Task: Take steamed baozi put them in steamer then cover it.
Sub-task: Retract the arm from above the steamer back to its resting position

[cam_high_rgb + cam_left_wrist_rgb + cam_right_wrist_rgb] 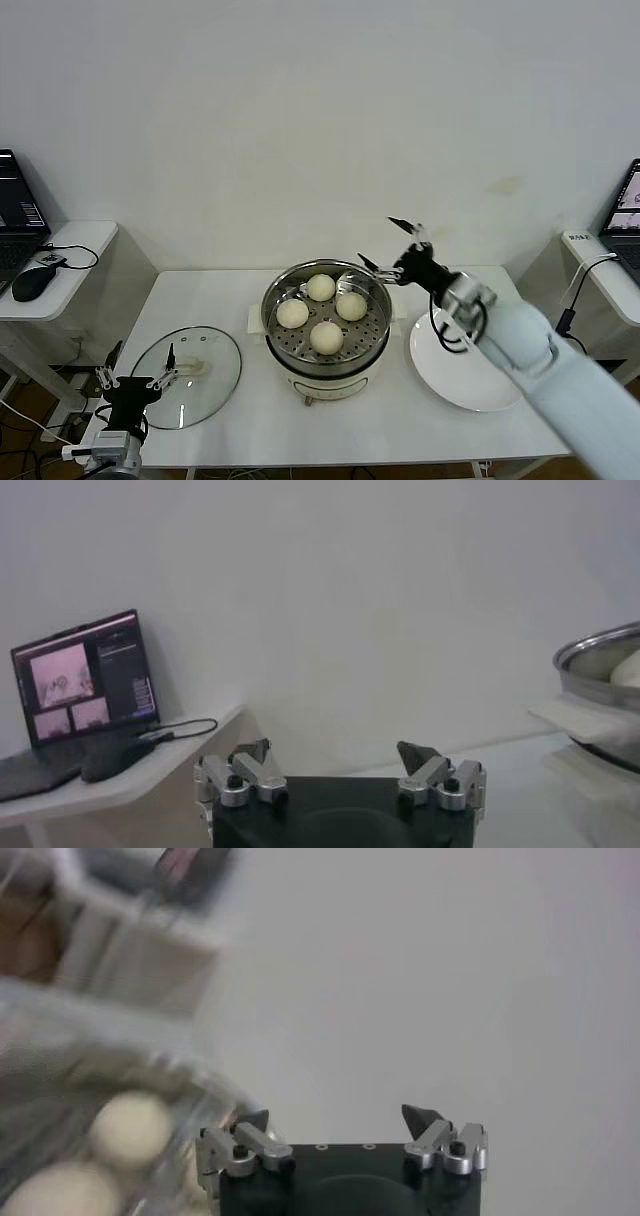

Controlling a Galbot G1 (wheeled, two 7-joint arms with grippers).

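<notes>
The steamer stands at the table's middle with several cream-white baozi on its perforated tray. The glass cover lies flat on the table to its left, handle up. My right gripper hangs open and empty just above the steamer's right rim; its wrist view shows the open gripper with two baozi beside it. My left gripper sits open and empty at the cover's near left edge. Seen from the left wrist, this gripper is open, with the steamer far off.
A bare white plate lies right of the steamer, under my right arm. Side tables flank the table: the left one carries a laptop and a mouse, the right one another laptop.
</notes>
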